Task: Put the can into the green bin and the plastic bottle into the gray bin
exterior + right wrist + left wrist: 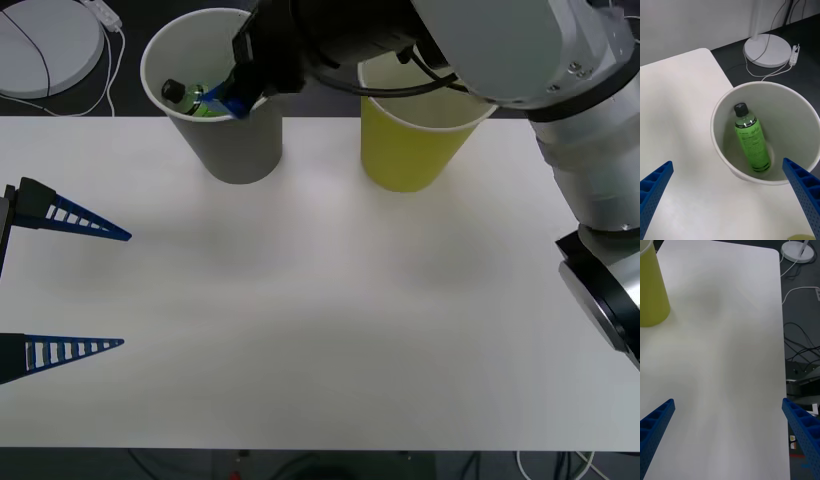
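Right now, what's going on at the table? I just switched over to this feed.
The plastic bottle lies inside the gray bin, cap up against the wall, free of any grip. The right gripper hangs open above that bin's rim, nothing between its fingers. The left gripper is open too, idle over the table's left side, away from both bins. The green bin stands beside the gray one at the far edge; the right arm blocks its inside, so I can't tell whether a can is in it.

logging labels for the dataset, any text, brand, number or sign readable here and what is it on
None can be read.
The plastic bottle in the gray bin: dark print on its green label, too small and blurred to read.
The green bin: no print visible.
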You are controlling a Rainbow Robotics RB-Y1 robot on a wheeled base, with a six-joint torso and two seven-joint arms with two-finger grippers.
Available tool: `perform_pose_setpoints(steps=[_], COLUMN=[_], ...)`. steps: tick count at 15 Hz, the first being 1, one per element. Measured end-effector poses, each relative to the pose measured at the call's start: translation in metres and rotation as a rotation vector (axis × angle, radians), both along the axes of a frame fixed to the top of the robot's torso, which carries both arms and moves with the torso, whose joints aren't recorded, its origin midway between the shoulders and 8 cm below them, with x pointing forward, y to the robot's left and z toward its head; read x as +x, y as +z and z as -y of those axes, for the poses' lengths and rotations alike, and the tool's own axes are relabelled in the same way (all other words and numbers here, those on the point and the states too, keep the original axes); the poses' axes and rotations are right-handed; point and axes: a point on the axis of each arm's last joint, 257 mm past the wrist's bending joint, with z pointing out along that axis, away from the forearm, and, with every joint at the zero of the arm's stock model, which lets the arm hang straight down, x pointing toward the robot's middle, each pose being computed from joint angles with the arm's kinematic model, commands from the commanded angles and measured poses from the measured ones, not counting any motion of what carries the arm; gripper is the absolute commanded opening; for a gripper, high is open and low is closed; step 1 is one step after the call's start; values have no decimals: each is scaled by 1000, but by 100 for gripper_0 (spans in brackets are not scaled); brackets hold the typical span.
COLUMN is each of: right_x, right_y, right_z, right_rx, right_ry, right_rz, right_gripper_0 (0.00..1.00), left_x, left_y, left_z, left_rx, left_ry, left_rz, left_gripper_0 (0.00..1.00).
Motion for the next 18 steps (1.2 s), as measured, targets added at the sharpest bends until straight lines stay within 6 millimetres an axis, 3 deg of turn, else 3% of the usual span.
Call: perform_pose_setpoints(steps=[7,14,18], right_x=[-33,-81,-94], right_y=[-41,-82,-100], right_z=[39,87,106], right_rx=[-39,-74,-102], right_ry=[106,162,193], right_rz=[5,12,27], right_gripper_0=[100,100,100], left_x=[0,0,0], left_y=[0,0,0], left_z=[0,0,0], left_rx=[0,0,0], left_ry=[0,0,0], left_rz=[0,0,0], left_gripper_0=[100,100,100])
